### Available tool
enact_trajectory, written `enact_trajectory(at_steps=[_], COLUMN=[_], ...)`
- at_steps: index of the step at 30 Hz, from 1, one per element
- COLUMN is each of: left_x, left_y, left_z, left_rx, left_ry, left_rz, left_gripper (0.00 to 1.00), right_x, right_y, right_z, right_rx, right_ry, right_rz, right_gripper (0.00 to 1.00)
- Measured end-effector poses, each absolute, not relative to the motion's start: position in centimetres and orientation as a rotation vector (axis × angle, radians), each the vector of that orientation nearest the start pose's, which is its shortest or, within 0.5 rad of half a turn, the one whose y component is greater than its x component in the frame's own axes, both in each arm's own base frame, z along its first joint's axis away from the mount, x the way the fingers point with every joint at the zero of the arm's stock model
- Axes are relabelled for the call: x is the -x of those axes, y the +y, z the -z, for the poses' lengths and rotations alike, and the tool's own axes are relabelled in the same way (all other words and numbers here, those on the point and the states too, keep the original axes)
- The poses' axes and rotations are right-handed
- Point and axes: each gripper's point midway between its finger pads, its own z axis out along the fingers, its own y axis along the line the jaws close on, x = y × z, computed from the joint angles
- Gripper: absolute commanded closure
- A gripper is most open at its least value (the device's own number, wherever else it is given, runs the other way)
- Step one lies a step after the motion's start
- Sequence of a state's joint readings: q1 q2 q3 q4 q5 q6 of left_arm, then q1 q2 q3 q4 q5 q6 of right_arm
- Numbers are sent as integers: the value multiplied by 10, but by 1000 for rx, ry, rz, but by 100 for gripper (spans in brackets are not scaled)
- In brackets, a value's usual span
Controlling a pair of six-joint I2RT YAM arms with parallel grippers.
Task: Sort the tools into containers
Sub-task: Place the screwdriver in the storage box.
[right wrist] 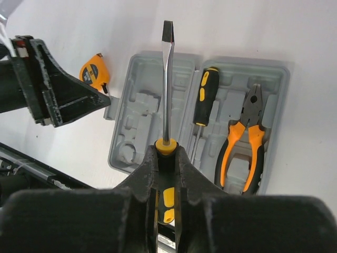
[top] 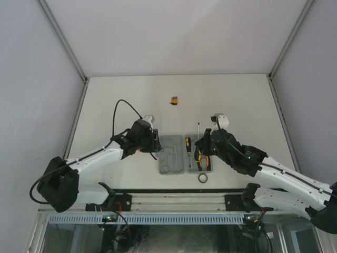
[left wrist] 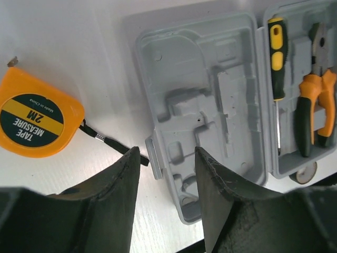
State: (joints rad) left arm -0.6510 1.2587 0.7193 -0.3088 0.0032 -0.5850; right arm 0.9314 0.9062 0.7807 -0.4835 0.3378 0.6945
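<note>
Left wrist: open grey case [left wrist: 195, 58], right half holds screwdriver [left wrist: 277, 52], pliers [left wrist: 310, 110].

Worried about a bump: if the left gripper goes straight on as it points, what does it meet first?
Probably the open grey case, at the edge of its empty half; the tape measure lies off to one side. Depth is unclear.
</note>
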Motion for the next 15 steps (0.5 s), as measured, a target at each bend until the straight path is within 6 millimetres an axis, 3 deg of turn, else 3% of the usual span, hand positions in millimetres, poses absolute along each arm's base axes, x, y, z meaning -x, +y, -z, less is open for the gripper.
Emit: enact_trajectory(at_steps=[9, 15], left_x=[-238, -241], left_y=[-211, -216], left_z=[-49, -42], left_rx=[-77, -73], left_ry=[2590, 2591], left_rz=[490, 510], left_gripper=[54, 69], right_x=[-195, -194], right_y=[209, 209], right_z=[-175, -174], right_rx=[62, 63], right_ry=[2199, 2203], right_rz=[-584, -592], right_gripper=[100, 100])
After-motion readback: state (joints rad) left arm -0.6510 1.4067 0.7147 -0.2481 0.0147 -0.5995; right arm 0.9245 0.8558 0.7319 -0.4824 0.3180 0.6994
